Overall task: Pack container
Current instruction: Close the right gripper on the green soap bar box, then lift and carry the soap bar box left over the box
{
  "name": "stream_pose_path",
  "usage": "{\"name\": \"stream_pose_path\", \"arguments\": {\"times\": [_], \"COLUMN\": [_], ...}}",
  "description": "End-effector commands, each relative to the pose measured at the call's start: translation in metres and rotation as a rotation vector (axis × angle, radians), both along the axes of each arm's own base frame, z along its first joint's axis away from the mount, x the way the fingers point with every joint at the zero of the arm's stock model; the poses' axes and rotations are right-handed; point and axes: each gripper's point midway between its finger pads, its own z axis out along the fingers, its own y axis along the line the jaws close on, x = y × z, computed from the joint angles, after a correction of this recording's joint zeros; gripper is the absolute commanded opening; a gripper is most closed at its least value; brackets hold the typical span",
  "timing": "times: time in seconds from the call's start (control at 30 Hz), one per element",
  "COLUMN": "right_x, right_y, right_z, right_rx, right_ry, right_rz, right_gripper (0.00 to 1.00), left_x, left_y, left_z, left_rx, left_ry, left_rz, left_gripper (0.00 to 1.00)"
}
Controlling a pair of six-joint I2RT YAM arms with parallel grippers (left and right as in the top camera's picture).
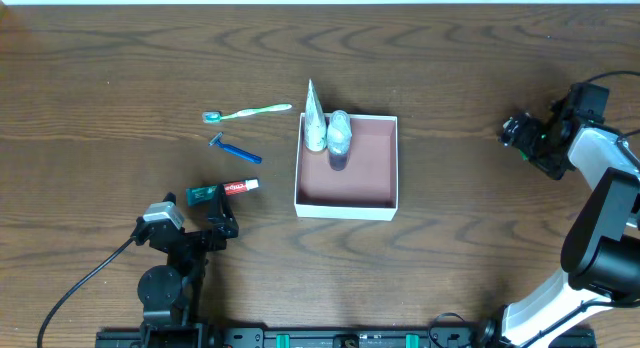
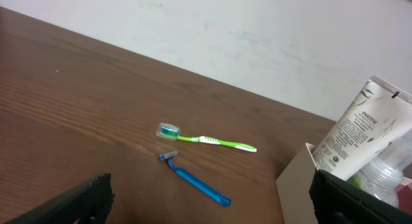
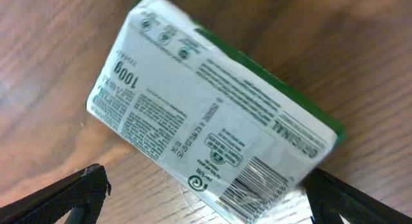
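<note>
The container [image 1: 393, 158] is a white-walled square box with a pinkish-brown inside, at the table's centre. A white Pantene tube [image 1: 314, 118] and a clear bottle [image 1: 339, 136] stand in its far left corner; both show in the left wrist view, the tube [image 2: 360, 135] and the bottle [image 2: 386, 176]. My left gripper [image 1: 215, 226] is open and empty, near the front left. My right gripper [image 1: 518, 133] is at the far right, open, with its fingers [image 3: 206, 201] on either side of a white and green soap pack [image 3: 206, 102] lying on the table.
A green toothbrush [image 1: 246, 112], a blue razor [image 1: 235, 151] and a small red and white toothpaste tube [image 1: 224, 190] lie left of the container. The toothbrush [image 2: 206, 140], razor [image 2: 196, 183] and a container corner [image 2: 296, 185] show in the left wrist view.
</note>
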Motion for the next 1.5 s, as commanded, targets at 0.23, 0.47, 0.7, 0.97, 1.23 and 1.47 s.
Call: {"name": "stream_pose_path", "arguments": {"times": [0.23,0.47,0.7,0.97,1.23,1.47], "right_x": [0.024,0.070,0.086,0.085,0.074,0.055], "right_y": [-0.004,-0.014,-0.011,-0.008,-0.003,0.003], "right_z": [0.016,0.053,0.063,0.035,-0.005,-0.016], "right_rx": [-0.155,-0.289,-0.376,-0.352,-0.290,-0.192], "right_ry": [-0.072,-0.234,-0.279,-0.232,-0.148,-0.069], "right_rz": [0.326,0.386,0.425,0.435,0.446,0.347], "right_gripper": [0.99,0.99,0.99,0.99,0.99,0.99], "left_x": [-0.001,-0.001,-0.001,-0.001,-0.001,-0.001], "left_y": [-0.002,-0.002,-0.002,-0.002,-0.002,-0.002], "left_z": [-0.016,-0.016,-0.016,-0.016,-0.016,-0.016], "left_rx": [0.002,0.002,0.002,0.002,0.002,0.002], "left_ry": [0.049,0.049,0.049,0.049,0.049,0.049], "left_rz": [-0.014,-0.014,-0.014,-0.014,-0.014,-0.014], "left_gripper": [0.98,0.98,0.98,0.98,0.98,0.98]}}
